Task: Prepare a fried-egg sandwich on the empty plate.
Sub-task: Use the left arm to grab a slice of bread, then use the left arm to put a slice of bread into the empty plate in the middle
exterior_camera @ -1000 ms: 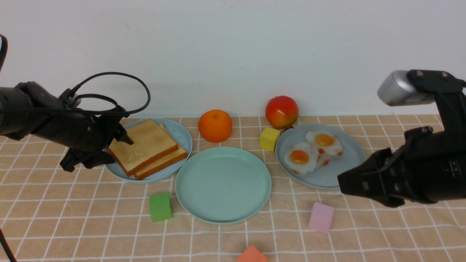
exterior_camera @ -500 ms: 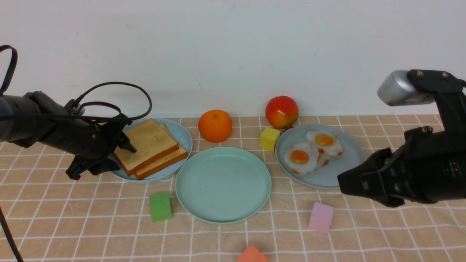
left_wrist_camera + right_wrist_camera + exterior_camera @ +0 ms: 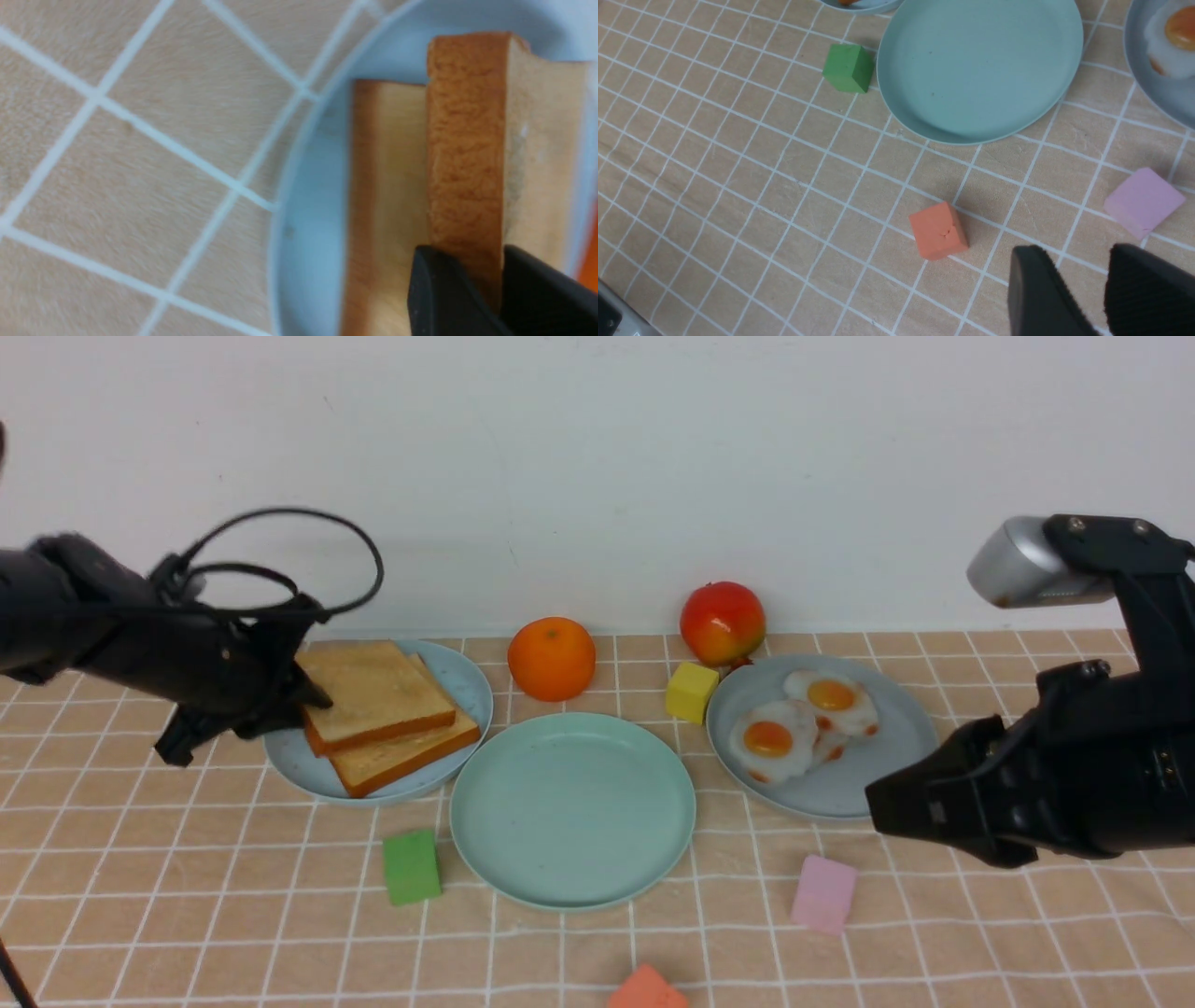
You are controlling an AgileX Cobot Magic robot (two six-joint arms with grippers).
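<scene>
Blur is smearing the left arm in the front view, so the left gripper [image 3: 313, 700] is hard to read there. The left wrist view is showing it better: its two black fingers [image 3: 444, 294] are clamping the brown crust edge of the top toast slice [image 3: 378, 695], one on each face. The fingers are cut off by the frame edge, and the rest of that slice is running out of sight behind them. The lower toast slice [image 3: 411, 756] is lying flat on the pale blue plate [image 3: 471, 686], mostly covered by the top one. Whether the two slices are touching at their far side is not clear.

Only the pad ends of the right gripper [image 3: 1083, 298] are showing in its wrist view. They are standing apart with nothing between them, hanging over the checked tablecloth [image 3: 187, 896] near the pink cube [image 3: 823, 893]. In the front view this arm is covering the near right rim of the grey-blue plate [image 3: 878, 765], where two fried eggs [image 3: 770, 739] are lying side by side.

The mint-green plate [image 3: 571, 807] is sitting bare between the other two plates. An orange [image 3: 551, 658], a red fruit [image 3: 722, 621] and a yellow cube [image 3: 691, 691] are standing behind it, and a green cube [image 3: 411, 866] is sitting just beside its near left rim. An orange-red cube [image 3: 646, 991] is being cut off by the front view's lower edge.
</scene>
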